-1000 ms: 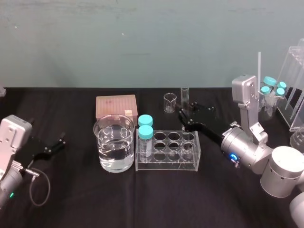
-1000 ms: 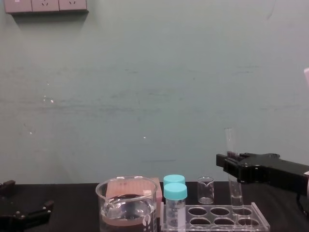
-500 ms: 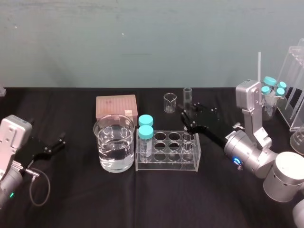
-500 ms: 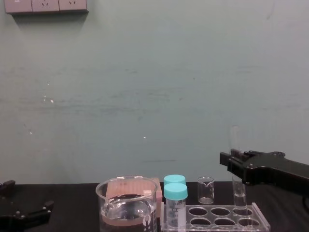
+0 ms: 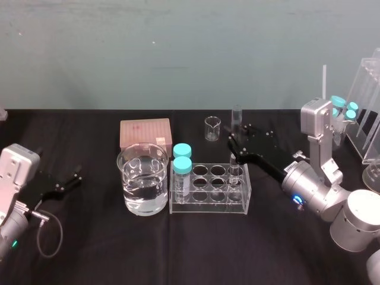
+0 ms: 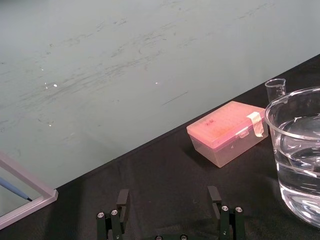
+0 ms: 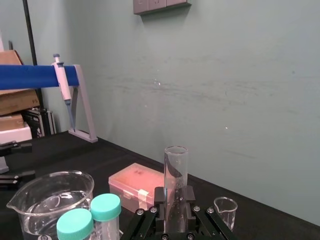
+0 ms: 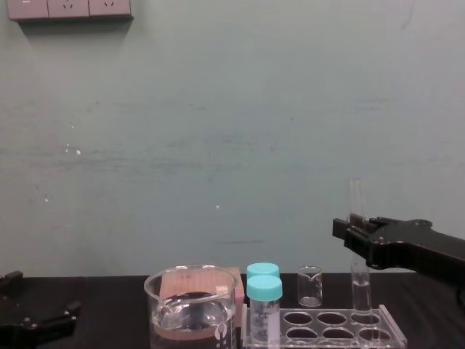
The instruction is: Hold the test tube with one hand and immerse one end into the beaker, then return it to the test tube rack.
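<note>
Nearest the robot, the left tool [image 5: 72, 180] rests on the desk [image 5: 178, 249] at the far left, parked, its two fingers spread with nothing between them. The right tool [image 5: 234, 149] reaches in from the right side and is clamped on the test tube [image 5: 236, 122] about halfway up its length, so the open mouth stands clear above the fingers and the rounded end hangs below.

The tube's long axis is vertical. In the chest view its lower end sits below the top plate of the test tube rack [image 5: 208, 205], in the right-end column of holes. In which row, I cannot tell.

The beaker [image 5: 142, 178], partly filled with clear liquid, stands just beside the rack's left end. It therefore lies to the robot's left of the tube, with the whole length of the rack between them. Two teal-capped vials [image 5: 181, 155] stand in the rack's left-end holes, on that line and taller than the rack.

If the dip is yet to come, my judgement is that the tube must travel sideways to the left, high enough to pass over those caps and the beaker's rim. The left arm is nearer the beaker, but the right arm has the tube.

Farther back are a tiny beaker [image 5: 212, 127] and a pink box [image 5: 145, 132].
</note>
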`<state>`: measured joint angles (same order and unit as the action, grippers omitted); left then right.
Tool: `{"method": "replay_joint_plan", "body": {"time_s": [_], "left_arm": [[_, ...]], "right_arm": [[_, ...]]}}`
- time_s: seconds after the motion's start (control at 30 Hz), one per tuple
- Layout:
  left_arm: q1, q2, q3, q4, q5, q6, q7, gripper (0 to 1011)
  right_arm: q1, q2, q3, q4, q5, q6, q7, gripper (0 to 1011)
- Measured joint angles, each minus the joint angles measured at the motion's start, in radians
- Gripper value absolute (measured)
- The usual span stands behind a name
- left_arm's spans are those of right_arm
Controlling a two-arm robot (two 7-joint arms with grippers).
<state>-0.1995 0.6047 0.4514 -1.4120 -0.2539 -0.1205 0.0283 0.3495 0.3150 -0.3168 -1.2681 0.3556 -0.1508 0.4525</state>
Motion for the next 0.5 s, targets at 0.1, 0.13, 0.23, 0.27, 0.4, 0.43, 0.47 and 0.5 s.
{"method": "replay_joint_plan", "body": {"time_s": [0.1,0.13,0.23,0.27,0.4,0.43,0.47,0.5], "left_arm": [[0.0,0.0,0.0,0.0,0.0,0.0,0.0,1000],[0.0,0.0,0.0,0.0,0.0,0.0,0.0,1000],[0.0,0.0,0.0,0.0,0.0,0.0,0.0,1000],[0.0,0.0,0.0,0.0,0.0,0.0,0.0,1000],[0.0,0.0,0.0,0.0,0.0,0.0,0.0,1000],[0.0,0.0,0.0,0.0,0.0,0.0,0.0,1000],[0.0,0.0,0.0,0.0,0.0,0.0,0.0,1000],[0.0,0.0,0.0,0.0,0.0,0.0,0.0,1000]], "right_arm": [[0.0,0.001,0.003,-0.008,0.005,-0.002,0.005,226],[0.0,0.002,0.005,-0.014,0.006,-0.003,0.008,226],[0.0,0.006,0.01,-0.032,0.012,-0.005,0.011,226],[0.0,0.007,0.011,-0.038,0.013,-0.005,0.011,226],[0.0,0.013,0.021,-0.07,0.021,-0.009,0.012,226],[0.0,0.015,0.023,-0.076,0.022,-0.01,0.012,226],[0.0,0.016,0.026,-0.083,0.023,-0.011,0.012,226],[0.0,0.02,0.031,-0.098,0.027,-0.012,0.012,226]]}}
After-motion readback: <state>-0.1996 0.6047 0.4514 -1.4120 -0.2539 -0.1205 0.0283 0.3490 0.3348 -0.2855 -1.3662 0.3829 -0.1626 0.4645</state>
